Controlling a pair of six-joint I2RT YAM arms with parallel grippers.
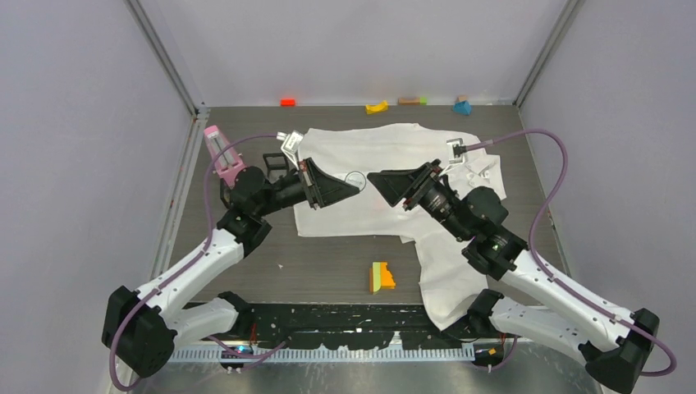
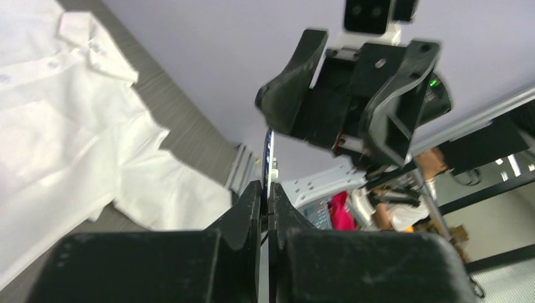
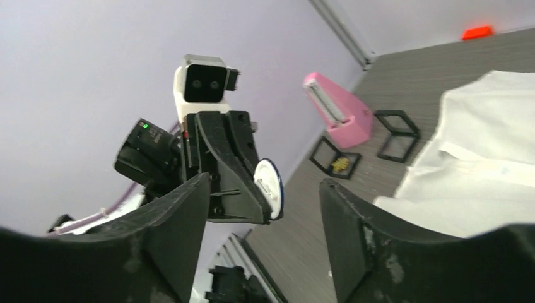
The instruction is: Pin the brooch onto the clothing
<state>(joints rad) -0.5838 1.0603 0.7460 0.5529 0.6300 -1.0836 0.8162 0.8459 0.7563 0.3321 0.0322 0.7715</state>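
My left jaws are pressed together on the brooch [image 3: 269, 185]. They pinch it by its edge, so the disc stands out past the tips, its white face and dark-blue rim toward the right wrist camera. My right jaws are spread and face the brooch closely; I cannot tell whether a tip touches it. Both hover above the shirt [image 1: 353, 217], which lies spread on the table [image 1: 328, 271], collar to the right, one side reaching the near edge.
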